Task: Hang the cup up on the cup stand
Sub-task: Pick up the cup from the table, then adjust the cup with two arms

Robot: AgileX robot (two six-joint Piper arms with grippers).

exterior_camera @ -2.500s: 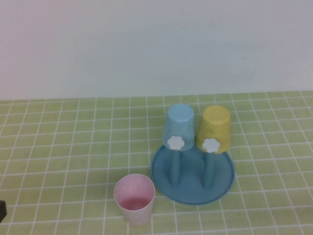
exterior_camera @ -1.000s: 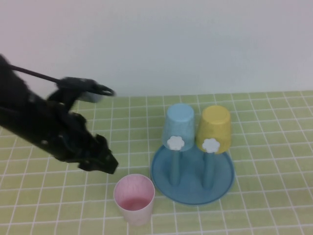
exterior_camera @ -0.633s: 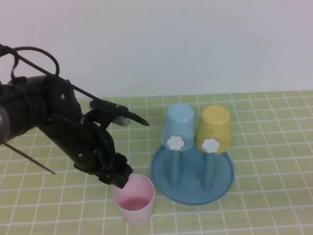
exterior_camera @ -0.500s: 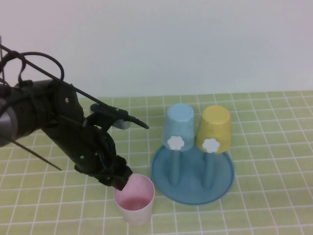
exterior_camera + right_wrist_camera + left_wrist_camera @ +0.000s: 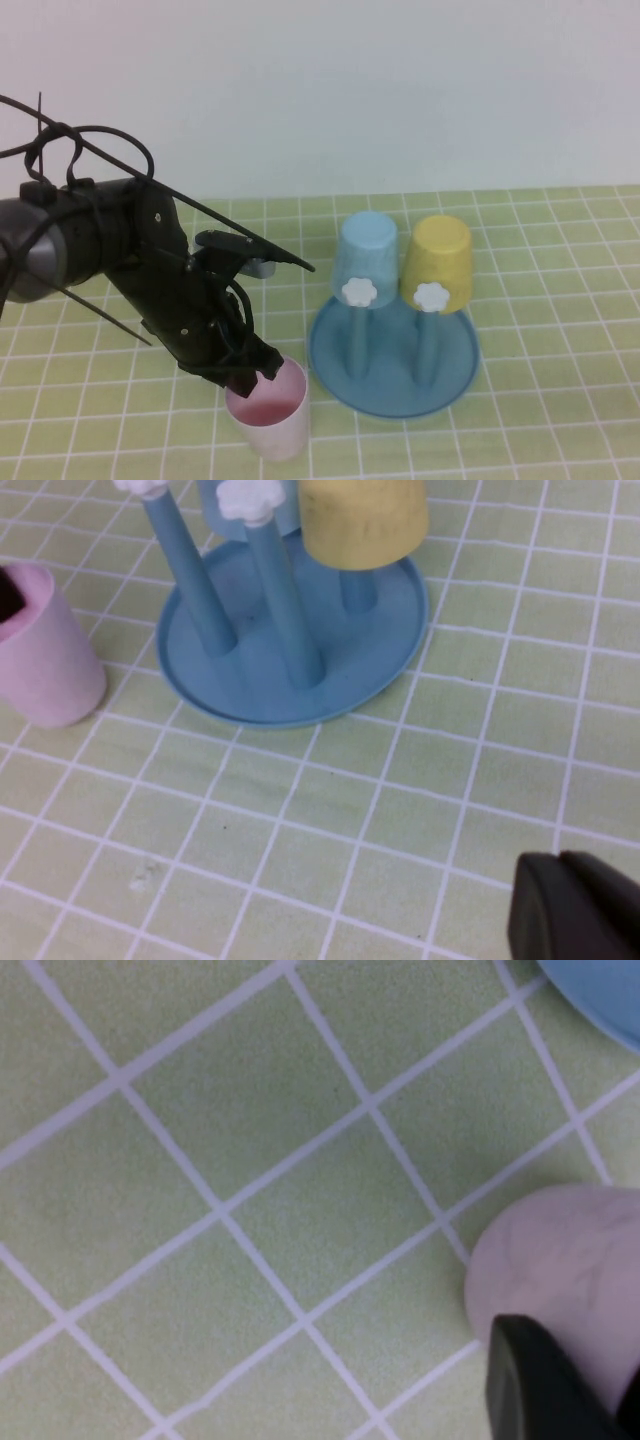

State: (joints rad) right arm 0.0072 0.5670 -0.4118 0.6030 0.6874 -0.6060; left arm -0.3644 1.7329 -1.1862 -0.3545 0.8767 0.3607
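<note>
The pale pink cup (image 5: 270, 425) stands upright on the green tiled table, just left of the blue cup stand (image 5: 395, 395). My left gripper (image 5: 252, 375) reaches down onto the cup's left rim and is shut on its wall, one finger (image 5: 530, 1380) outside against the pink wall (image 5: 560, 1260). Two stand pegs with white flower knobs (image 5: 359, 291) are bare. The cup (image 5: 45, 665) and stand (image 5: 370, 650) also show in the right wrist view. My right gripper (image 5: 558, 865) is shut and empty, high over the table, to the right of the stand and out of the high view.
A light blue cup (image 5: 368, 255) and a yellow cup (image 5: 438, 255) hang upside down on the stand's far pegs. The left arm and its cables cover the table left of the pink cup. A white wall rises behind the table.
My left arm swung in from the left and came down onto the pink cup's rim. The cup has shifted slightly to the left.
</note>
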